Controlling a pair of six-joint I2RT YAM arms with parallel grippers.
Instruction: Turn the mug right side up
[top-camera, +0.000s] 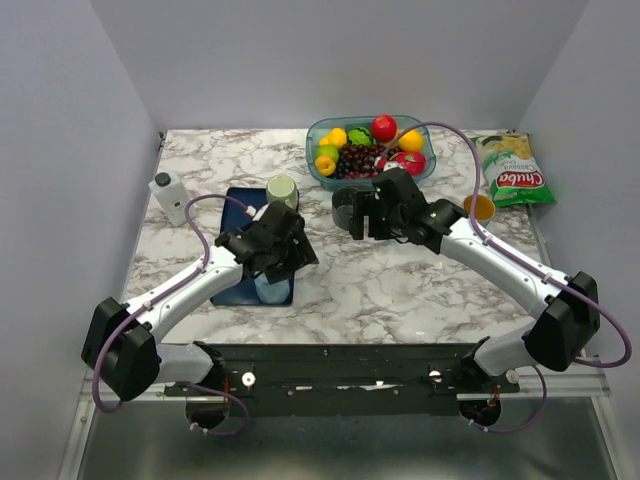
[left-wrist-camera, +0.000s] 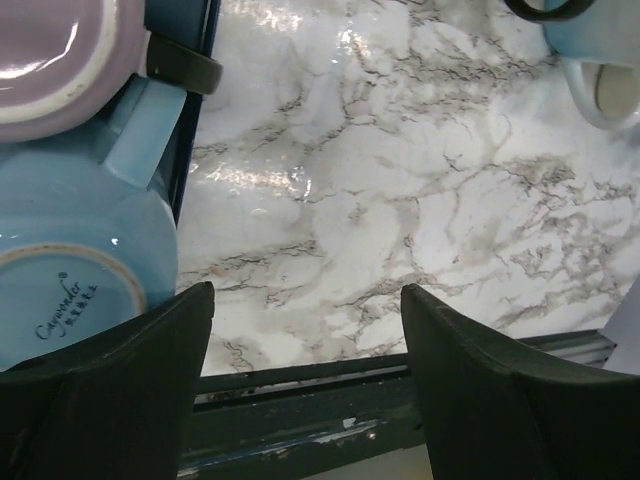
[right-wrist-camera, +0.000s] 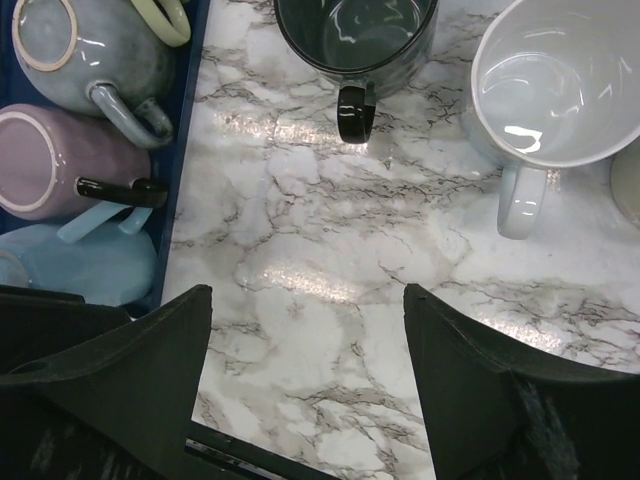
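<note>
Several mugs stand upside down on the blue tray (top-camera: 232, 205): a light blue mug (left-wrist-camera: 70, 250) (right-wrist-camera: 85, 265), a lilac mug (left-wrist-camera: 45, 60) (right-wrist-camera: 45, 160) with a black handle, a grey-blue mug (right-wrist-camera: 75, 50) and a green mug (top-camera: 283, 190). My left gripper (top-camera: 300, 255) (left-wrist-camera: 305, 292) hangs open over bare marble just right of the tray. The light blue mug sits beside its left finger, outside the jaws. My right gripper (top-camera: 362, 222) (right-wrist-camera: 307, 292) is open above marble, with nothing between its fingers. A dark mug (right-wrist-camera: 355, 35) (top-camera: 348, 208) and a white mug (right-wrist-camera: 555, 85) stand upright beyond it.
A glass bowl of fruit (top-camera: 370, 150) sits at the back. A chips bag (top-camera: 515, 172) and an orange item (top-camera: 480, 207) lie at the right. A white bottle (top-camera: 170, 196) stands left of the tray. The table's near edge rail (left-wrist-camera: 300, 400) is close to my left fingers.
</note>
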